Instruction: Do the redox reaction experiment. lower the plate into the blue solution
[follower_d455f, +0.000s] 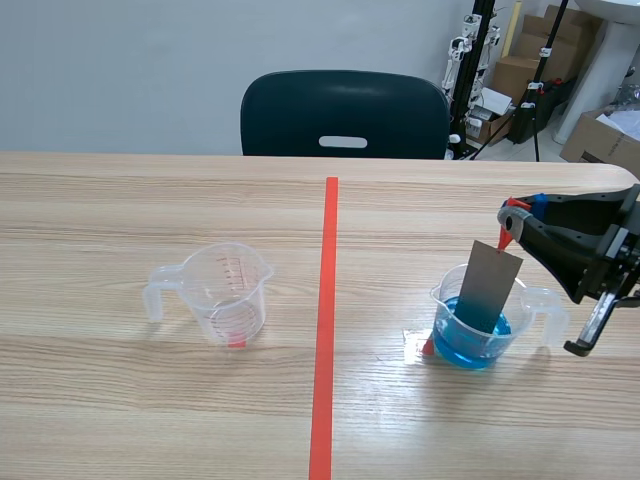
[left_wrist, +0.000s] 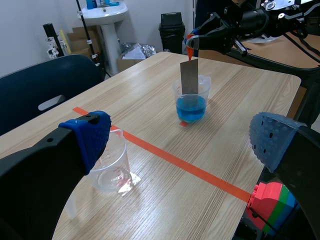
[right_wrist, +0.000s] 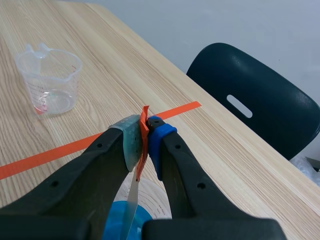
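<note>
1. The right gripper (follower_d455f: 514, 212) was pinched narrow on an orange-red tab (follower_d455f: 506, 236) at the top of the grey plate (follower_d455f: 488, 285), which hung from it, leaning slightly.
2. The plate's lower end sat inside the rim of the cup (follower_d455f: 441, 302) that held the blue liquid (follower_d455f: 468, 346). Its bottom edge looked to be at or just under the liquid's surface.
3. I judged the lowering step to be under way and close to done, with about half of the plate down inside the cup.
4. The next move would call for holding the plate still in the liquid, keeping the plate off the cup's wall so the light cup did not tip.
5. The left gripper (left_wrist: 182, 137) stood wide open and held nothing. It was well apart from the blue cup and nearer the empty cup (follower_d455f: 225, 290).
6. No brand showed. The empty cup carried red measuring marks, too small to read.
</note>
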